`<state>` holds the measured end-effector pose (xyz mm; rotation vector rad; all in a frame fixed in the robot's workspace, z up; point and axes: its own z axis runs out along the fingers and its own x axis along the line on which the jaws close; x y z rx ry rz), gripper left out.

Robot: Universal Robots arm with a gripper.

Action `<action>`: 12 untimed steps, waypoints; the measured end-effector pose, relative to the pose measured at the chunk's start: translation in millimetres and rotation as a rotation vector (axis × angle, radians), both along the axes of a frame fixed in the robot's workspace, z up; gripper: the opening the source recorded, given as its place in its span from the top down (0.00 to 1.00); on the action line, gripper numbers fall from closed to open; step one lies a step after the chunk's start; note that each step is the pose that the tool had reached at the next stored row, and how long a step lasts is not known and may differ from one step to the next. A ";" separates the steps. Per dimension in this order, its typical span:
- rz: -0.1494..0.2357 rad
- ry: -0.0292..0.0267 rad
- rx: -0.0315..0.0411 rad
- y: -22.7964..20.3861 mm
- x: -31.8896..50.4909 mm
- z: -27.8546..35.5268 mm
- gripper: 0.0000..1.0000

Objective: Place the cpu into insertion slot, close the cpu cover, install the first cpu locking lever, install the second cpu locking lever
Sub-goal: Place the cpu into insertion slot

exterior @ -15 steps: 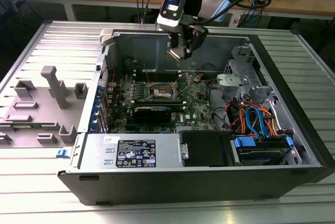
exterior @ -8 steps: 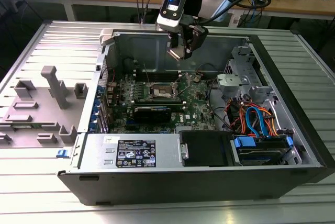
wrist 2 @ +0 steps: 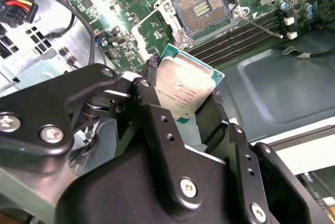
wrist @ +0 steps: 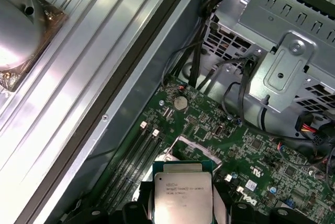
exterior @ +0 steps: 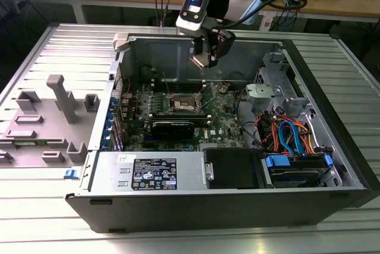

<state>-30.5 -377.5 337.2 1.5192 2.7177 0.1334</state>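
Second wrist view: my claw [wrist 2: 184, 80] was clamped on the cpu [wrist 2: 183, 90], one finger on each of two opposite edges, with the silver top facing the camera. The chip hung in the air over the green motherboard [wrist 2: 131, 25], touching nothing but my fingers. The insertion slot [wrist 2: 201, 9] lay past the chip's far edge, well apart from it, its contact bed bare and uncovered. One thin locking lever [wrist 2: 261, 25] angled out from the slot's corner, unlatched.

In the exterior view, the claw hovered inside the opened computer case [exterior: 148, 52] on the ribbed counter [exterior: 71, 46], up near the case's back wall. The slot sat lower on the board, a little toward the exterior view's left of the claw. As I judged it, that offset was what mattered: the slot was below me and slightly across. The chip was rectangular, so it had a long axis. I could not tell whether its edges were squared with the slot's.
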 end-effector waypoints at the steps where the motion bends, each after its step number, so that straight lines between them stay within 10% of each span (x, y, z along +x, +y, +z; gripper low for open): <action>1: -0.018 0.0002 0.0000 0.0 -0.1 -0.7 0.46; 6: -0.036 0.0000 0.0002 0.1 0.0 -1.3 0.46; 12: -0.170 0.0105 -0.0009 0.0 -0.3 -6.4 0.46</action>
